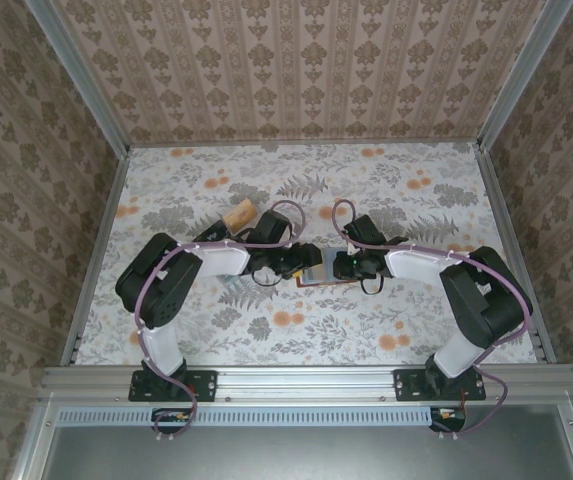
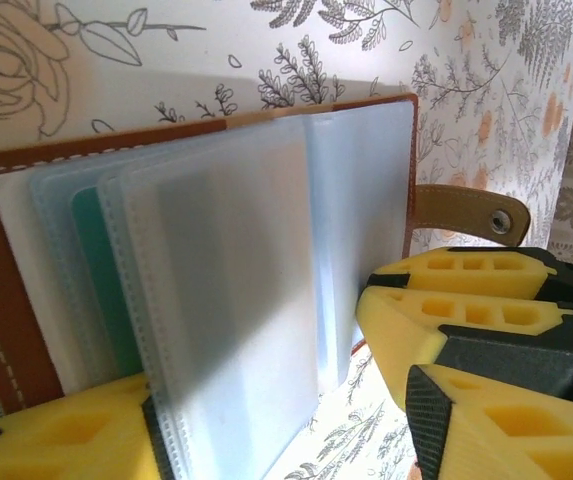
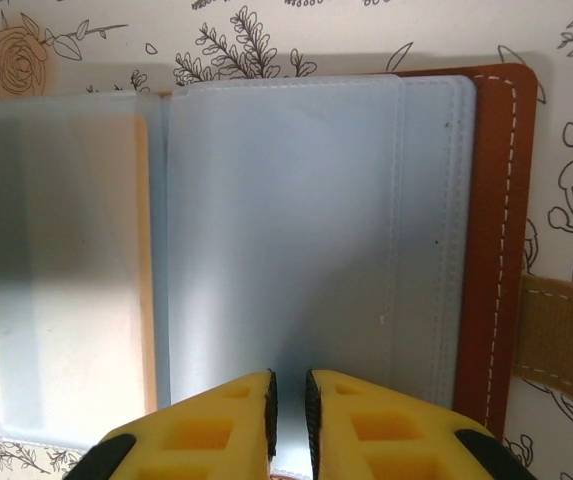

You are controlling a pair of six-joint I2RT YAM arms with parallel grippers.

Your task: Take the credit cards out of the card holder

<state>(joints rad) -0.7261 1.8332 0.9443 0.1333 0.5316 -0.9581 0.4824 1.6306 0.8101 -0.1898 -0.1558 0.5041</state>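
Presently right end effector (image 3: 288,420) pinches card holder (image 3: 506,250) pocket (image 3: 296,220) @ edge.

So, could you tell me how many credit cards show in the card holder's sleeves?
2: a teal-green card inside a frosted sleeve near the card holder's brown cover, and a pale card with a dark stripe in another sleeve, in the left wrist view. Others may be hidden behind the cloudy sleeves.

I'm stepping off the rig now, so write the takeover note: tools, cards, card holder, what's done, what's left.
Left tool: open, with sleeves between its fingers.
Right tool: shut on a sleeve edge of the card holder, which lies open.
Cards: teal card and a striped card sit in sleeves.
Done: card holder opened. A tan item lies apart from it; cannot tell if it is a card.
Left: pull the sleeved cards out.
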